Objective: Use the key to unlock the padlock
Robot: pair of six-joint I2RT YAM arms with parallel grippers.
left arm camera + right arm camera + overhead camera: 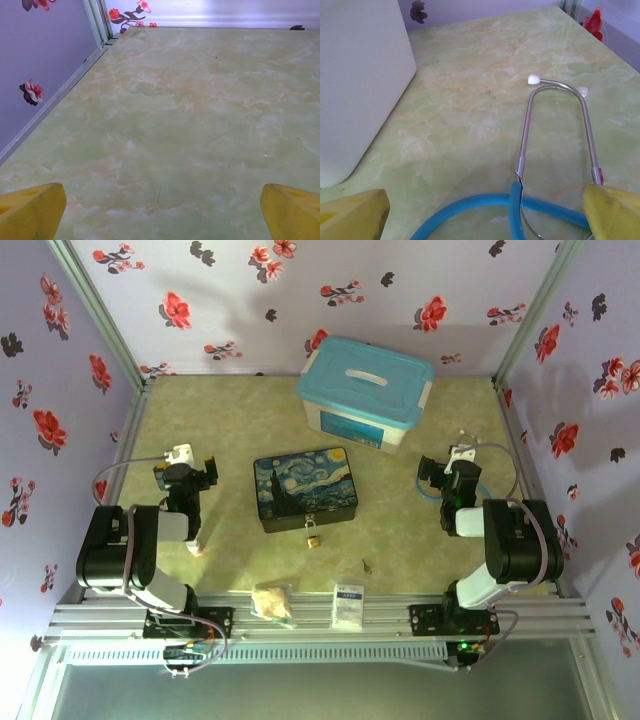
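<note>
The small brass padlock [313, 537] hangs at the front edge of the dark blue painted box [305, 488], mid-table. The tiny silvery key [366, 565] lies flat on the table to the padlock's right and nearer to me. My left gripper [187, 462] hovers left of the box, well apart from both. In the left wrist view it [161, 195] is open, its yellow fingertips [35, 210] over bare table. My right gripper [450, 465] is off to the right of the box. In the right wrist view it [484, 196] stands open over blue tubing, nothing gripped.
A white tub with a blue lid [365, 392] stands behind the box. A stethoscope [555, 150] with blue tubing lies under the right gripper. A white card [349, 605] and a crumpled beige item [272, 600] lie at the near edge. Flowered walls enclose the table.
</note>
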